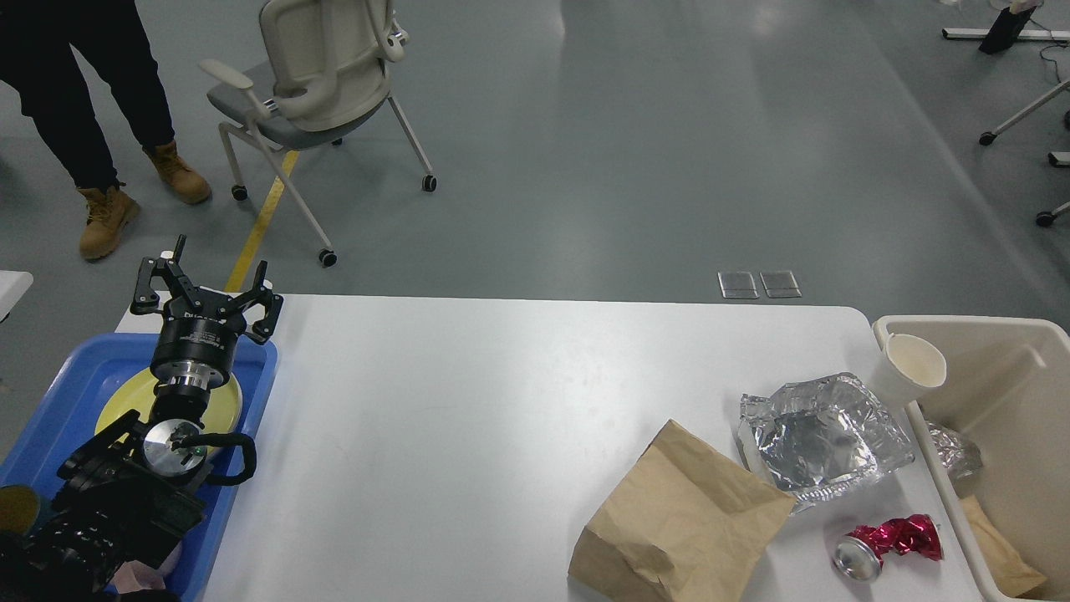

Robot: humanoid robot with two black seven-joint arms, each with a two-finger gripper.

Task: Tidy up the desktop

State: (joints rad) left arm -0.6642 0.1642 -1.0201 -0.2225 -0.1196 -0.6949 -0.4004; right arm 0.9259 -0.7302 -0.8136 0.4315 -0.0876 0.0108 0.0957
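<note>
White bench [501,418] carries a paper bag [681,522], foil tray [823,439] and crushed red can [890,543] at right; left gripper [205,293], fingers spread empty, risks rolling the can off reaching across.

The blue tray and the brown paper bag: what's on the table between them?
Nothing; in the head view, the table is bare between blue tray and paper bag.

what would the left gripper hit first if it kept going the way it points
The left gripper points away from the robot, past the blue tray and the desktop far edge. The way looks free; beyond lies only floor, though depth is unclear.
</note>
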